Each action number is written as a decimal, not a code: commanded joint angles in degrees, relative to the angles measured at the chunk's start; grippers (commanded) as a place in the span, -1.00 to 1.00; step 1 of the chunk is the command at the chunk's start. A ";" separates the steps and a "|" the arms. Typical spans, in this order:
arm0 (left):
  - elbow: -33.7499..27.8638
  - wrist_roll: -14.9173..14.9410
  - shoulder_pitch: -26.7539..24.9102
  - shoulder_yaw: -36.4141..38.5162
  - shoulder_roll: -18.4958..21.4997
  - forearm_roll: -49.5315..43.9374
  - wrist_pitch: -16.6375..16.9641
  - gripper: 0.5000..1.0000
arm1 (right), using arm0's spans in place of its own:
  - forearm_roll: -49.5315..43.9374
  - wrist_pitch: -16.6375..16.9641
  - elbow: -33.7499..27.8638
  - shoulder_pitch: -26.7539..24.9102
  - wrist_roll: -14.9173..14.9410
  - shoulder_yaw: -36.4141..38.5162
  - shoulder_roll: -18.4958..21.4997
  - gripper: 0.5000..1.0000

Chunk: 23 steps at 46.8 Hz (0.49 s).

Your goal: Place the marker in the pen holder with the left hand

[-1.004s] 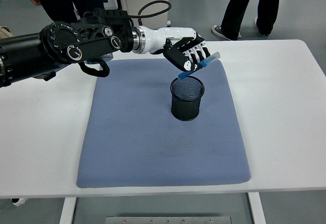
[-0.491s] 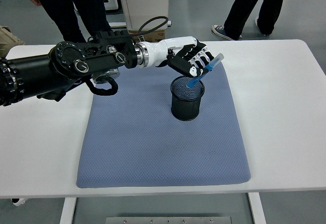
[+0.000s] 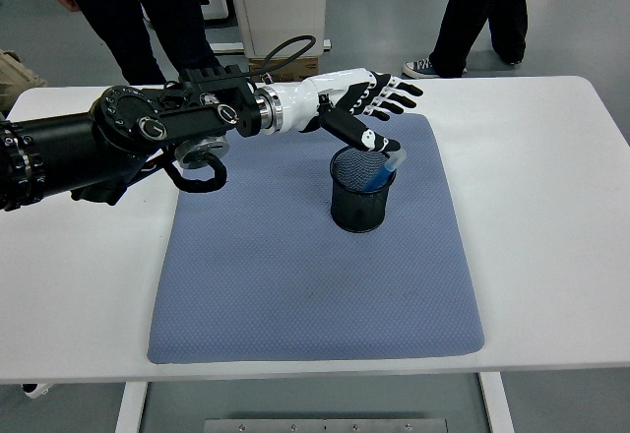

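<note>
left robot hand (image 3: 369, 108): fingers spread, holding nothing | marker (image 3: 384, 171): in pen holder (image 3: 361, 191), leaning on far-right rim | advice: lift hand straight up, clear of rim

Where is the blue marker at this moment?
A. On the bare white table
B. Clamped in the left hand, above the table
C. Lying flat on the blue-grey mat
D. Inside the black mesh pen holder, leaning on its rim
D: the blue marker sits in the black mesh pen holder, its top at the rim, and the left hand above has its fingers spread.
</note>
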 commanded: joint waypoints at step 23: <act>1.85 0.10 2.20 -1.05 1.46 -3.43 0.68 1.00 | 0.00 -0.04 0.00 0.00 0.00 0.00 0.00 1.00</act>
